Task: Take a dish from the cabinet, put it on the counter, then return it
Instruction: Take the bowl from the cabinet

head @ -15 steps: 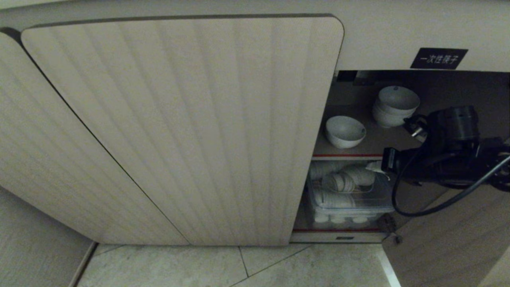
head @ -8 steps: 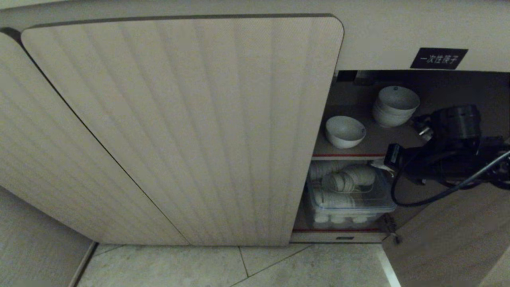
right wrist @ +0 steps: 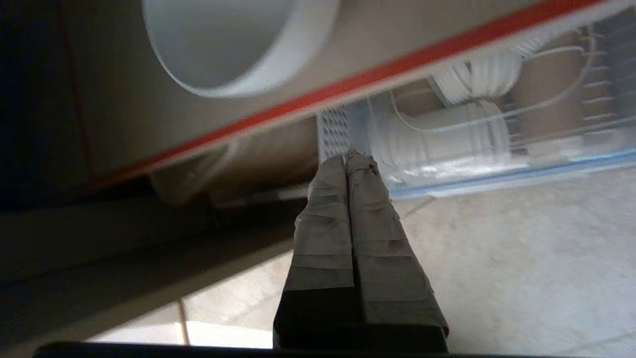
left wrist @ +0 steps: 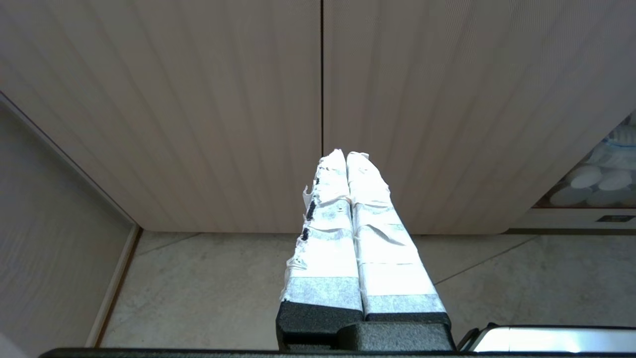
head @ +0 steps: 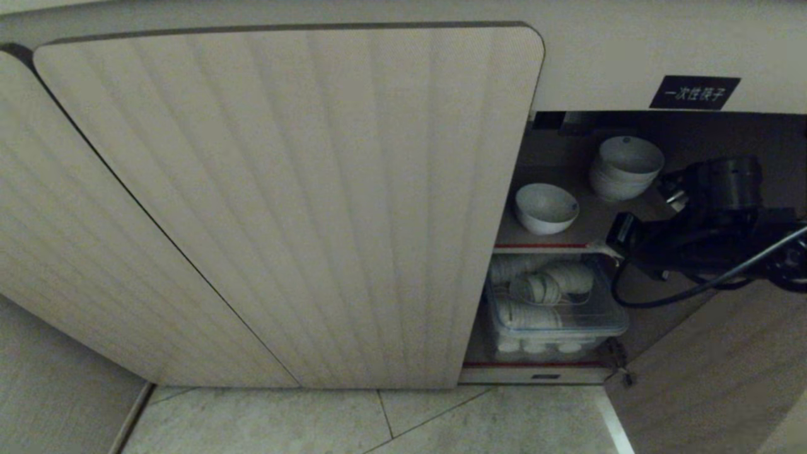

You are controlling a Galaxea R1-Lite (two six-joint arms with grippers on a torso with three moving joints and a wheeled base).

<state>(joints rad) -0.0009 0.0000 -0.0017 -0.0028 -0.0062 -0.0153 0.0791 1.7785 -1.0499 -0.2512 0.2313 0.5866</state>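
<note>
Right gripper (right wrist: 350, 159), fingers pressed together and empty, is held at the cabinet's (head: 284, 189) red-edged shelf (head: 542, 246) near a white bowl (head: 546, 208); left gripper (left wrist: 345, 156) is likewise closed.

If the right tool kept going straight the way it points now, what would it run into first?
Most likely the clear plastic bin of stacked white dishes under the red-edged shelf: the shut right tool points at the bin's near corner. The single white bowl sits above that line. Depth is unclear.

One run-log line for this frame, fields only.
right gripper: shut, empty, at cabinet shelf edge | single bowl: on upper shelf | left gripper: shut, parked
</note>
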